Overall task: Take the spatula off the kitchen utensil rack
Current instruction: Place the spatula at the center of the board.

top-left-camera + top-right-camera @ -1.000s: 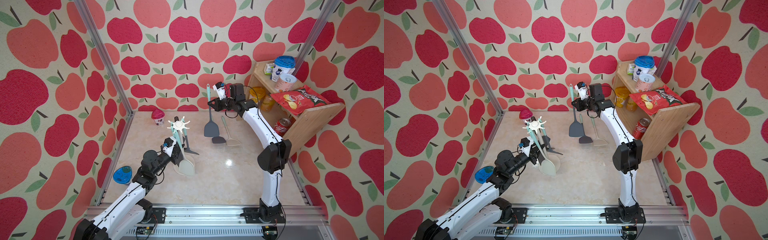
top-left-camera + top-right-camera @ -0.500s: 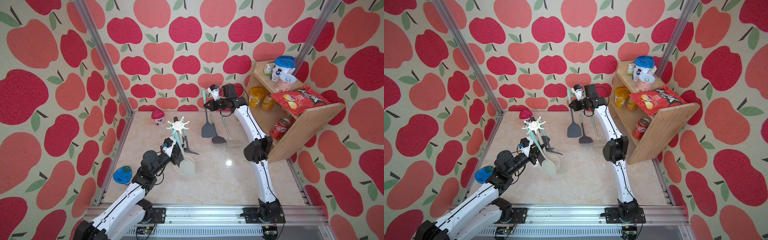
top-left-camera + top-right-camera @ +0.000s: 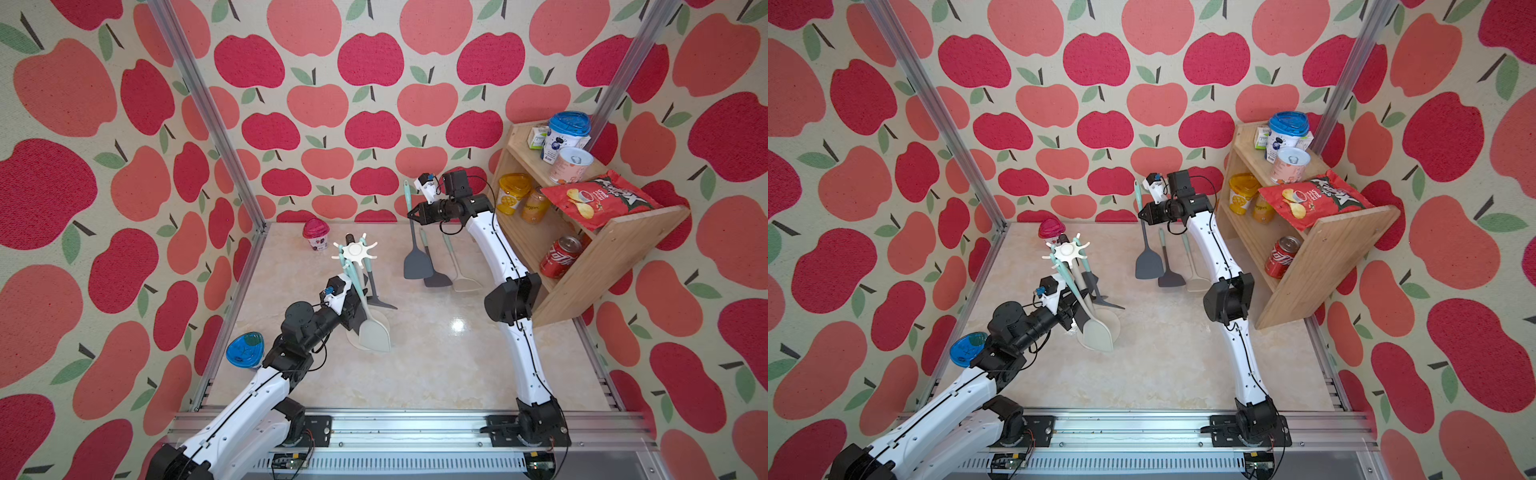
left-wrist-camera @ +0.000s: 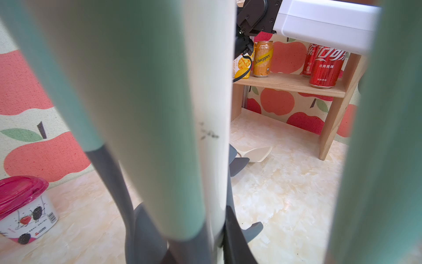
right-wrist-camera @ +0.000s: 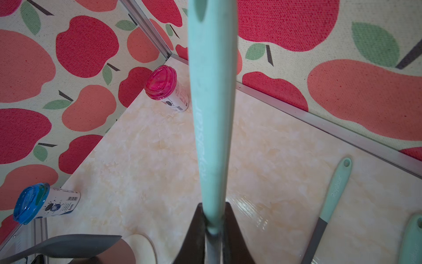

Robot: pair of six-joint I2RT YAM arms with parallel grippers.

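We find the right gripper (image 3: 415, 215) clamped on the spatula (image 3: 417, 266) handle, upper centre in both top views, well apart from the rack (image 3: 354, 250) left of centre. The left gripper (image 3: 352, 311) seems closed on the rack pole, though its fingers are hidden.

Rack (image 3: 354, 251) L of 2 utensils (image 3: 437, 279) on floor (image 3: 415, 365); shelf (image 3: 615, 249) R, prob. touching wall (image 3: 457, 137).

Grey-bladed spatula (image 3: 417, 264) hangs upright — well apart from the cream rack (image 3: 354, 251).
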